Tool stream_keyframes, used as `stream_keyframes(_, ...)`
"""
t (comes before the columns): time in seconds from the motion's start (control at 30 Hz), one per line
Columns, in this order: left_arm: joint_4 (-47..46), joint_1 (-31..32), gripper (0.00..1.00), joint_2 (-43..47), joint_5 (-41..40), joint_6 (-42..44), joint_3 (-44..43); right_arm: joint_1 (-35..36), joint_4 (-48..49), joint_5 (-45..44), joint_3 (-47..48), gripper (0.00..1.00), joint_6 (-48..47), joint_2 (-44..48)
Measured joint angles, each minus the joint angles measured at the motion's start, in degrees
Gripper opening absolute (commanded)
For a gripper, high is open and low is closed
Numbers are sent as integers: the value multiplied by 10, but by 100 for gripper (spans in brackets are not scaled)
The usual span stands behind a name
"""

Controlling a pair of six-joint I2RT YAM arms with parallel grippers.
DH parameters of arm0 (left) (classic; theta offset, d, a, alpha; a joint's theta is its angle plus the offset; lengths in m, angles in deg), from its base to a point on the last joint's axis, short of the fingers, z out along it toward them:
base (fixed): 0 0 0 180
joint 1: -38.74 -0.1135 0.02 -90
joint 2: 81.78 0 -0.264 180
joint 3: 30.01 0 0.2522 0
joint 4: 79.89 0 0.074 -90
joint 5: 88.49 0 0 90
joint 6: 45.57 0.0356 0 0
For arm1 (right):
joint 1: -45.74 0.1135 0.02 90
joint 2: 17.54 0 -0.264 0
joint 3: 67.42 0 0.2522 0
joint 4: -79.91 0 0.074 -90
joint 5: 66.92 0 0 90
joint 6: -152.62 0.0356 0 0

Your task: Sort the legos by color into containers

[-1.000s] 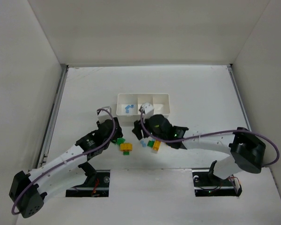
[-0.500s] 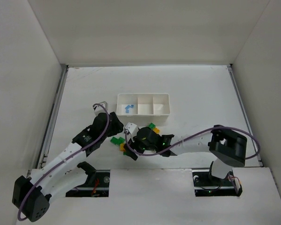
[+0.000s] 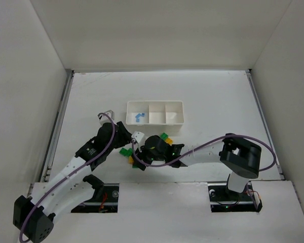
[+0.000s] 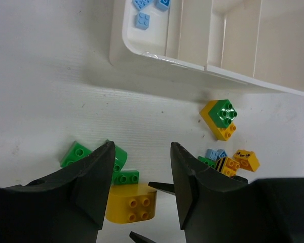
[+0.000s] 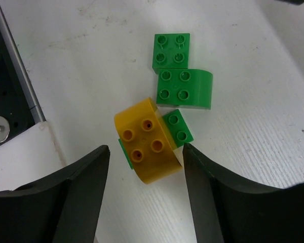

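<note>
Nearest the bases, the right gripper [image 5: 146,157] hangs with jaws apart on either side of a rounded yellow brick [image 4: 131,203], not gripping it. A small green brick [image 5: 177,127] touches that brick, and two larger green bricks [image 5: 185,88] lie just beyond. The left gripper [image 4: 142,152], jaws apart and empty, hovers over the same cluster. One of its fingers [image 4: 202,202] hides part of a blue-and-yellow huddle [image 4: 228,161]. Farther off, the white tray [image 3: 154,123] holds blue pieces [image 4: 142,19] in its left compartment, and the other two show bare floor. The left wrist view cuts off its far edge.
</note>
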Motion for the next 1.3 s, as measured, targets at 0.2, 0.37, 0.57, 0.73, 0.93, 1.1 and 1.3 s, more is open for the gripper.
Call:
stream_keyframes(0.2,-1,-3,44,5,0,1,2,-2,1,3,7,62,3,-19)
stream_keyframes(0.37,-2,-3,44,5,2,0,3,-4,5,-5,11,32,8,-28)
stream_keyframes(0.57,-7,-3,42,20,7,0,3,-11,15,-15,-30,22,32,30)
stream_keyframes(0.73,-29,2,38,39,14,-1,3,-57,27,-18,-82,22,67,154)
stream_keyframes(0.93,-83,39,39,31,37,-4,3,-120,33,-40,-103,22,105,241)
stream_keyframes(1.1,-136,74,41,3,45,-17,3,-150,33,-56,-110,22,130,246)
stream_keyframes(1.3,-189,92,41,-43,47,-26,3,-152,33,-58,-118,22,146,246)
